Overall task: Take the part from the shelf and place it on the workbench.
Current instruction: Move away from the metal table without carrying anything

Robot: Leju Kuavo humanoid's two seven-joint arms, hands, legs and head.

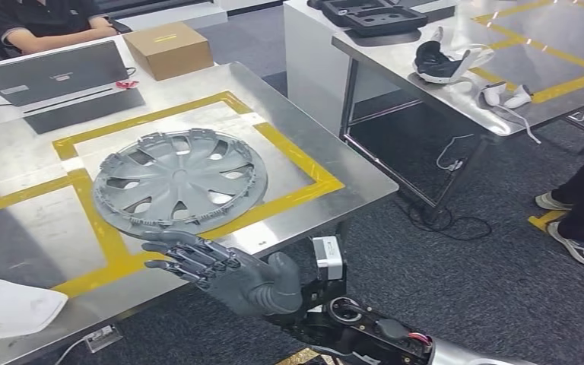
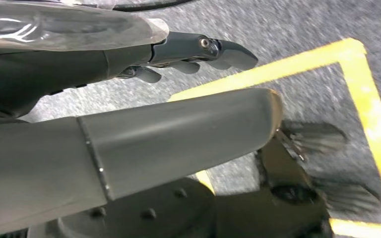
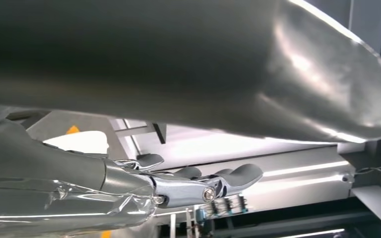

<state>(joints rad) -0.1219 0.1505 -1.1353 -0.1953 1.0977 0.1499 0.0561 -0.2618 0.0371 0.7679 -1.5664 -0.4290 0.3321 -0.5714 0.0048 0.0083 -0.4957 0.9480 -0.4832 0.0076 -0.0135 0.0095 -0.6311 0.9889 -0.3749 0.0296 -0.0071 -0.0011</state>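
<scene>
The part [image 1: 180, 180] lies flat on the counter [image 1: 327, 152]. Our right hand [image 1: 224, 271] hovers near it, fingers spread, holding nothing.

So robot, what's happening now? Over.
Right hand open, empty, beside the workbench edge. Left hand open, hanging. Wheel cover lies flat on the workbench. Nothing blocking.

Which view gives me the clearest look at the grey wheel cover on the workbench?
The head view: the whole wheel cover lies flat inside the yellow tape outline on the workbench, with the right hand empty beside its near edge. Neither wrist view gives a recognisable look at it.
</scene>
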